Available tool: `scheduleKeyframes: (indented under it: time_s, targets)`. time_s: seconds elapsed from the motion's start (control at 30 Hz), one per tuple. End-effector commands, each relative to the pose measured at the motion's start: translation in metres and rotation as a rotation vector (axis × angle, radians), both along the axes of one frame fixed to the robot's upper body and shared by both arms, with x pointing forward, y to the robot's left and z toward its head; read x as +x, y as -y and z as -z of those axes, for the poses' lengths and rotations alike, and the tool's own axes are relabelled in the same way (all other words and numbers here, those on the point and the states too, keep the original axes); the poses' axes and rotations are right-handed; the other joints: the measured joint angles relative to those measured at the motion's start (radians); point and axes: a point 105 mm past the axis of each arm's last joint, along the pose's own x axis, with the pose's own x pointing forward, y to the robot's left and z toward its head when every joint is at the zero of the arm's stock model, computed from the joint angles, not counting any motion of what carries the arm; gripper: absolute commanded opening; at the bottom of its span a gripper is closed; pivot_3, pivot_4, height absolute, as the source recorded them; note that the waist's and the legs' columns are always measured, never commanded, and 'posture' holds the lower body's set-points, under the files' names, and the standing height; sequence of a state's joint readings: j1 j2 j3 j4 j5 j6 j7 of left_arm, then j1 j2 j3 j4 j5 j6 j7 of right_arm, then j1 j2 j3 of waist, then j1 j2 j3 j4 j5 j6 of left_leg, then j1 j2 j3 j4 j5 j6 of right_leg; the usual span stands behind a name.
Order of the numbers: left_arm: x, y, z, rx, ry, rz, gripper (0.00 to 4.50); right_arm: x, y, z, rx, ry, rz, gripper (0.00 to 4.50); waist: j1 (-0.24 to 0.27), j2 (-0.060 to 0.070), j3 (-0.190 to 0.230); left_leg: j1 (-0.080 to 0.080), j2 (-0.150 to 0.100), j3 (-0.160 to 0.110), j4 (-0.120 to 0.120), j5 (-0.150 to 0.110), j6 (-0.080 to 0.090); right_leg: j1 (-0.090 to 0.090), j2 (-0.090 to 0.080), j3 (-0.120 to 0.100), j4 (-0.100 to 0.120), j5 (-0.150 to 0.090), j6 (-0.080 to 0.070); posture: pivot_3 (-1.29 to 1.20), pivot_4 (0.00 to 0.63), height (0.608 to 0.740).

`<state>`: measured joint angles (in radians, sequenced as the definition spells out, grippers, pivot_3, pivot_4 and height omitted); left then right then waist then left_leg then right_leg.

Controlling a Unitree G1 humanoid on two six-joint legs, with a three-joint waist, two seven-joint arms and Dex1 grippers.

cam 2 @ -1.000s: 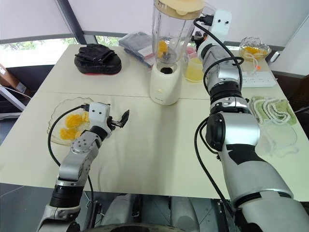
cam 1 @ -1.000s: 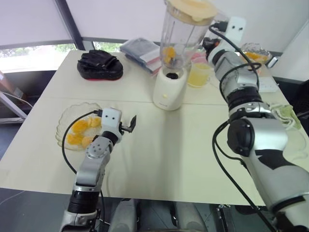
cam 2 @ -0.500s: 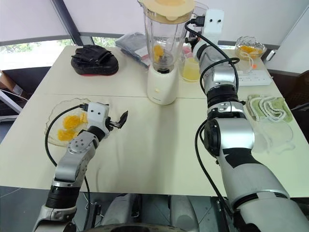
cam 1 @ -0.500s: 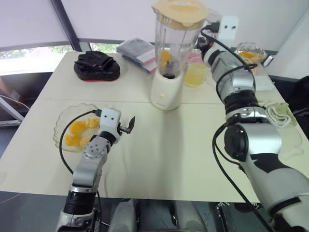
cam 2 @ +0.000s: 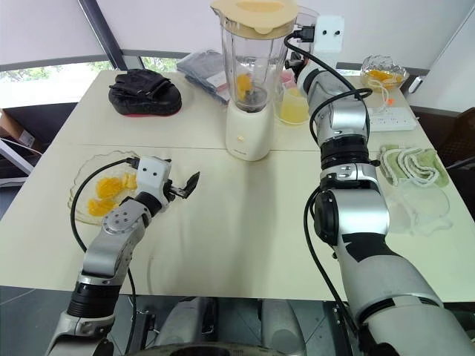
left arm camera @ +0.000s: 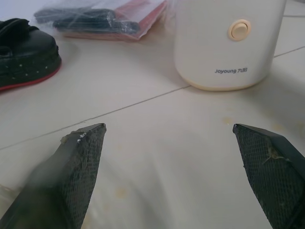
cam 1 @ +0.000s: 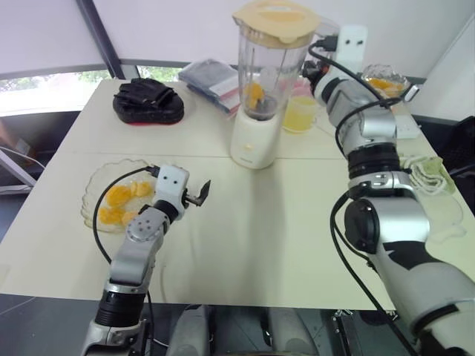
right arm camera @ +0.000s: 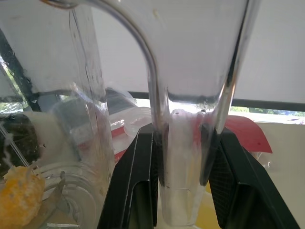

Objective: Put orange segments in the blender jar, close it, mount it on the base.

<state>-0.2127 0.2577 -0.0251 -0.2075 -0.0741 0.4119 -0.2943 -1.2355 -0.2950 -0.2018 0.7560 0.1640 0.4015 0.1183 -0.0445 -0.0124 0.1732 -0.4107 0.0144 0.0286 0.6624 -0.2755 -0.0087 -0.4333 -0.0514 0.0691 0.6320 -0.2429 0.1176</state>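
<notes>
We see a clear blender jar (cam 1: pixel 269 63) with pale yellow lid (cam 1: pixel 283 20), cream-white base (cam 1: pixel 254 140), orange segments (cam 1: pixel 121 203) in a clear scalloped dish (cam 1: pixel 93 194), and a cream bench (cam 1: pixel 267 222).

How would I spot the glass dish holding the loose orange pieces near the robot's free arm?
Find the tall clear plastic blender jar on its cream-white base. Come toward the table's near left part: the shallow scalloped glass dish lies beside the left gripper. Unlike the small bowl far right, it is wide and flat.

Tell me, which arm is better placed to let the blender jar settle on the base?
The right. Its gripper is shut on the blender jar handle, above the base. The left gripper hangs open, apart.
</notes>
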Motion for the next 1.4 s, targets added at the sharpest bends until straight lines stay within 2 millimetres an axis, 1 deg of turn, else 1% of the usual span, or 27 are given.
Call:
scheduleKeyframes:
  time_s: [0.03, 0.23, 0.53, 0.73, 0.8, 0.83, 0.87, 0.9, 0.97, 1.07, 1.23, 1.33, 1.4]
  targets:
    - [0.001, 0.003, -0.012, 0.007, 0.044, 0.018, 4.47, -0.01, -0.003, -0.037, 0.011, 0.121, -0.015, 0.85, 0.0, 0.0, 0.0, 0.0, 0.0, 0.0, 0.0, 0.0, 0.0, 0.0, 0.0, 0.0, 0.0, 0.0, 0.0, 0.0, 0.15, 0.74]
    - [-0.001, 0.01, -0.011, 0.004, 0.039, 0.038, 4.47, -0.01, 0.0, -0.026, -0.002, 0.099, -0.007, 0.85, 0.0, 0.0, 0.0, 0.0, 0.0, 0.0, 0.0, 0.0, 0.0, 0.0, 0.0, 0.0, 0.0, 0.0, 0.0, 0.0, 0.15, 0.74]
    - [-0.003, 0.009, -0.008, 0.011, 0.026, 0.04, 4.47, -0.005, 0.004, 0.012, -0.023, 0.01, 0.001, 0.85, 0.001, 0.0, 0.0, 0.0, 0.0, 0.0, 0.0, 0.0, 0.0, 0.0, 0.0, 0.0, 0.0, 0.0, 0.0, 0.0, 0.15, 0.74]
    - [-0.005, 0.008, -0.007, 0.013, 0.02, 0.042, 4.47, -0.005, 0.005, 0.017, -0.021, -0.008, -0.002, 0.85, 0.0, 0.0, 0.0, 0.001, 0.0, 0.0, 0.0, 0.0, 0.0, 0.001, 0.0, 0.0, 0.0, 0.0, 0.0, 0.0, 0.15, 0.74]
    - [-0.005, 0.009, -0.007, 0.012, 0.02, 0.042, 4.5, -0.006, 0.001, 0.016, -0.009, -0.003, -0.033, 1.88, 0.0, 0.0, -0.001, 0.001, 0.0, 0.0, 0.0, 0.0, 0.0, 0.001, 0.0, 0.0, 0.0, 0.0, 0.0, 0.0, 0.15, 0.74]
    - [-0.004, 0.009, -0.008, 0.011, 0.02, 0.041, 4.5, -0.007, 0.0, 0.015, -0.006, -0.002, -0.045, 2.2, 0.0, 0.0, -0.001, 0.001, 0.0, 0.0, 0.0, 0.0, 0.0, 0.001, 0.001, 0.0, 0.001, 0.0, 0.0, 0.0, 0.15, 0.74]
    - [-0.004, 0.009, -0.008, 0.011, 0.02, 0.042, 4.5, -0.008, -0.001, 0.013, -0.02, 0.007, -0.048, 2.61, 0.0, 0.0, 0.0, 0.001, 0.0, 0.0, 0.0, 0.0, 0.0, 0.001, 0.001, 0.0, 0.001, 0.0, 0.0, 0.0, 0.15, 0.74]
    - [-0.004, 0.01, -0.008, 0.01, 0.02, 0.043, 4.5, -0.009, -0.003, 0.012, -0.034, 0.011, -0.053, 3.22, 0.0, 0.0, 0.0, 0.001, 0.0, 0.0, 0.0, 0.0, 0.0, 0.001, 0.001, 0.0, 0.001, 0.0, 0.0, 0.0, 0.15, 0.74]
    - [-0.004, 0.011, -0.008, 0.008, 0.019, 0.047, 4.5, -0.013, -0.004, 0.009, -0.029, 0.021, -0.07, 4.15, 0.0, 0.0, 0.0, 0.001, 0.0, 0.0, 0.0, 0.0, 0.0, 0.001, 0.001, 0.0, 0.001, 0.0, 0.0, 0.0, 0.15, 0.74]
    - [-0.004, 0.012, -0.008, 0.006, 0.018, 0.05, 4.5, -0.021, -0.002, 0.009, -0.029, 0.032, -0.079, 4.15, -0.001, 0.0, 0.0, 0.001, 0.0, 0.0, 0.0, 0.0, 0.0, 0.001, 0.001, 0.0, 0.001, 0.0, 0.0, 0.0, 0.15, 0.74]
    - [-0.005, 0.012, -0.006, 0.002, 0.012, 0.052, 4.5, -0.041, 0.005, 0.008, -0.035, 0.04, -0.083, 4.15, 0.001, 0.0, -0.001, 0.001, 0.0, -0.001, 0.0, 0.0, 0.0, 0.001, 0.0, 0.0, 0.001, 0.0, 0.0, 0.0, 0.15, 0.74]
    - [-0.006, 0.013, -0.006, -0.003, 0.008, 0.058, 4.5, -0.062, 0.013, 0.011, -0.046, 0.035, -0.088, 4.15, 0.003, 0.0, -0.001, 0.001, 0.0, -0.001, 0.001, 0.0, 0.0, 0.001, 0.0, 0.0, 0.002, 0.0, 0.0, 0.0, 0.15, 0.74]
    - [-0.007, 0.013, -0.006, -0.012, 0.006, 0.063, 4.5, -0.073, 0.015, 0.018, -0.049, 0.014, -0.102, 4.15, 0.005, 0.0, -0.001, 0.001, 0.0, -0.001, 0.001, 0.0, 0.0, 0.001, 0.0, -0.001, 0.002, 0.0, 0.0, 0.0, 0.15, 0.74]
